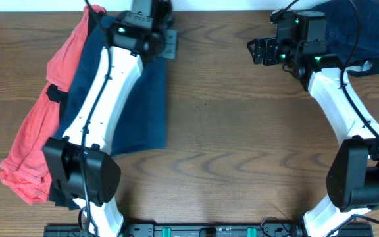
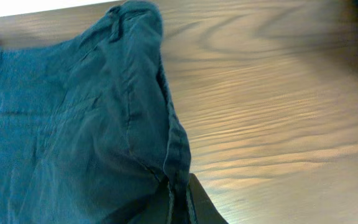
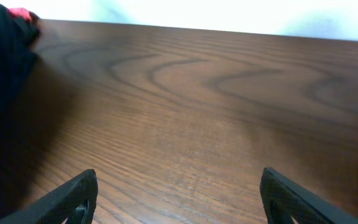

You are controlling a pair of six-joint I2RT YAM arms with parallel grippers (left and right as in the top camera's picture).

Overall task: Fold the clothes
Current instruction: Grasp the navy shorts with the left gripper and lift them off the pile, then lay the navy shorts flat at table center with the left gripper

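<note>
Overhead view shows three lots of clothes and two arms on the brown worktop [image 1: 242,131]. One red piece [image 1: 31,131] lies by the left edge. One dark blue piece [image 1: 147,105] hangs from the left gripper, partly over the red one, partly under the left arm [image 1: 104,99]. One more dark blue heap [image 1: 351,26] sits in the far right corner, with a small pale grey bit [image 1: 368,66] showing. The left gripper [image 1: 167,43] is near the far edge, at a corner of the dark blue piece. Left wrist view shows its fingers [image 2: 201,208] shut tight on the hem of that cloth. The right arm [image 1: 341,105] reaches toward the far right corner. The right gripper [image 1: 258,51] is over bare wood, just beside the heap. Its two fingers [image 3: 79,199] stand wide apart and hold nothing.
</note>
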